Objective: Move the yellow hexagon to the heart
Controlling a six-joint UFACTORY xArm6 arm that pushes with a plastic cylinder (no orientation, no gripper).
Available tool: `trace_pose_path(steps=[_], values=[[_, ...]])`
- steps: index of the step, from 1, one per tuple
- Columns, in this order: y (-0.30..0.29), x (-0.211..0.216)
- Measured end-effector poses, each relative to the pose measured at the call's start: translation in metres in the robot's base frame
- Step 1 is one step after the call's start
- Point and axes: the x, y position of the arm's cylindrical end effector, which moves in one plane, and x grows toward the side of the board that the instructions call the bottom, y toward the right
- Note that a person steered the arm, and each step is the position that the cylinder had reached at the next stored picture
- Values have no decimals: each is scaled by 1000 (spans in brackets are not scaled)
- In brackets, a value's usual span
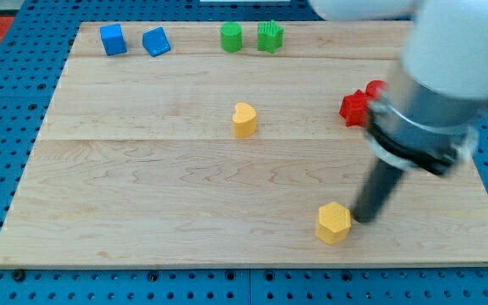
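You have no claw here, only a rod holding nothing: my tip (362, 219) sits just to the view's right of the yellow hexagon (333, 223), near the counter's (142, 212) bottom edge. The yellow heart (244, 119) stands well apart, toward the view's upper left of the hexagon.

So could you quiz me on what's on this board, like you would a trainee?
1. True or false: my tip is right beside the yellow hexagon, on the view's right of it.
2. Which block lies nearest the board's middle? A) yellow heart B) green cylinder C) blue cube
3. What colour are the blocks partly hidden behind the arm?

Key: 1 true; 2 A; 3 red.
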Motion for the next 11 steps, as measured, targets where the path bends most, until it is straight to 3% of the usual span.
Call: trace_pose_path(steps=[1,2,3,4,5,6,7,8,9,10,11], values=[[8,35],[24,40],[-41,71],[-125,30],[-132,-23],[-187,10],[-121,56],[-86,46],[-120,-41],[-110,-42],[-96,14]])
